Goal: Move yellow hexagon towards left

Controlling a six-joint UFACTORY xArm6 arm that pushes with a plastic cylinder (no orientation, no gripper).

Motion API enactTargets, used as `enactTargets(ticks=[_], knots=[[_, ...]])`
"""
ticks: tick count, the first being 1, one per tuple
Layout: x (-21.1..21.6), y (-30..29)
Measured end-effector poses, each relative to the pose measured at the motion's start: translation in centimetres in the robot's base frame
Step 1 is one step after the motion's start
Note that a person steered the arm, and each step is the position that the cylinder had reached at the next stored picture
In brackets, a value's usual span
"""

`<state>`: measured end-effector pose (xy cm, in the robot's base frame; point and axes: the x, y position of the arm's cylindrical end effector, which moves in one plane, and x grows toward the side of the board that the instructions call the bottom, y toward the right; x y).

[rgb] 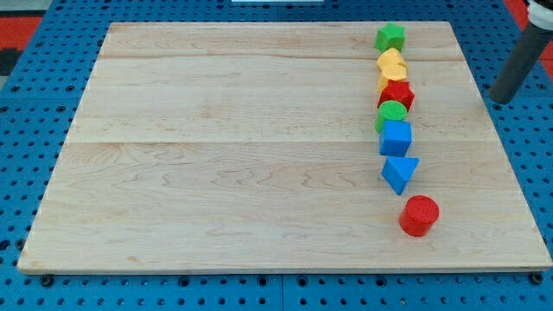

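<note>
The yellow hexagon (391,63) lies near the top right of the wooden board (216,155), third in a column of blocks. Above it is a green star-like block (390,37). Touching its upper side is another yellow block (386,79), shape unclear; below the hexagon are a red star (397,94), a green cylinder (391,113), a blue cube (397,138), a blue triangle (399,172) and a red cylinder (420,215). My tip (501,99) is off the board's right edge, well to the right of the hexagon and touching no block.
The board rests on a blue pegboard (26,155) that surrounds it on all sides. The dark rod (521,59) slants up toward the view's top right corner.
</note>
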<state>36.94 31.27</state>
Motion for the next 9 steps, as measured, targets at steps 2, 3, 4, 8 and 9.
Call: enactTargets(ticks=[2, 3, 4, 8, 9], knots=[[-0.8, -5.4], [-3.2, -7.8], [-5.1, -12.1], [2.1, -28.0], [3.0, -36.3]])
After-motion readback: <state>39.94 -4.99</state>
